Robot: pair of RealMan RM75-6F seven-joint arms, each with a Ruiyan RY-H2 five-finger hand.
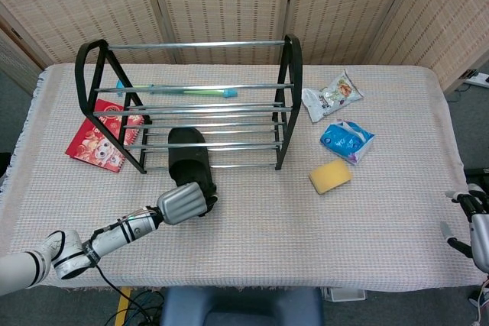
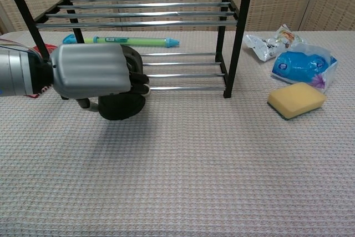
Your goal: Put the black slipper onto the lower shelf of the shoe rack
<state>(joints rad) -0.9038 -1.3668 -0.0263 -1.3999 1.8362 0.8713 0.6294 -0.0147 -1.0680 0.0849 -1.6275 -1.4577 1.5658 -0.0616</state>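
Left hand (image 1: pixel 183 202) grips the heel of the black slipper (image 1: pixel 189 159), toe already poking onto the lower shelf (image 1: pixel 229 146) of the shoe rack (image 1: pixel 289 66), left-centre. Risk: heel overhangs the near bar, so releasing now could tip it back onto the table. Right hand (image 1: pixel 477 230) sits far right at the frame edge, can't tell its pose.

left arm: reached forward, low | left hand (image 1: pixel 182 202): fingers curled round the black slipper (image 1: pixel 189 158), held it | right hand (image 1: pixel 478 228): at table edge, grip unclear
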